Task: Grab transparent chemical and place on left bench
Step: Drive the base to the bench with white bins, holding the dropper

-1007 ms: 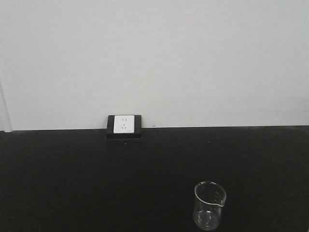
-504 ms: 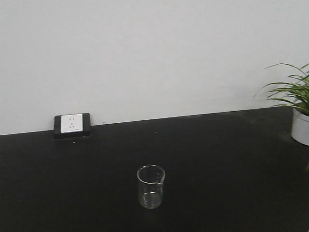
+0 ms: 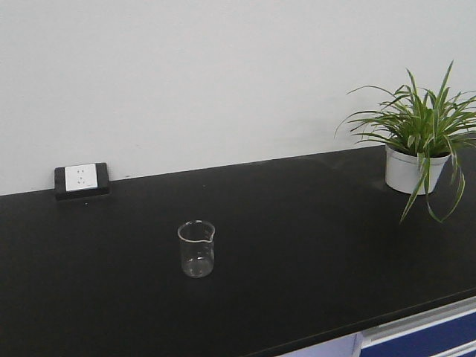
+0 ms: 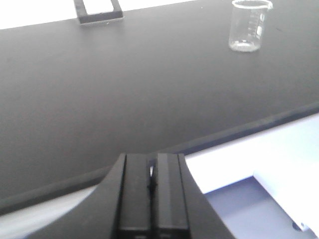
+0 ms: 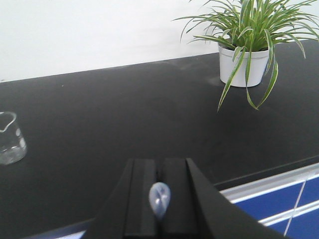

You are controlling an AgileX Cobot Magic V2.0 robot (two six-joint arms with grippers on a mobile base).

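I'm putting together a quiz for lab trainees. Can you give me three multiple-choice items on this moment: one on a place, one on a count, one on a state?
1. Where on the bench does the potted plant stand?
A) at the right end
B) at the left end
C) at the middle of the front edge

2. How many glass beakers stand on it?
A) none
B) one
C) three

3. What state is the right gripper in?
A) wide open
B) shut on nothing
C) shut on the transparent chemical

Answers:
1 A, its white pot sits far right in the front view.
2 B, only one shows in every view.
3 B, nothing shows clamped in it.
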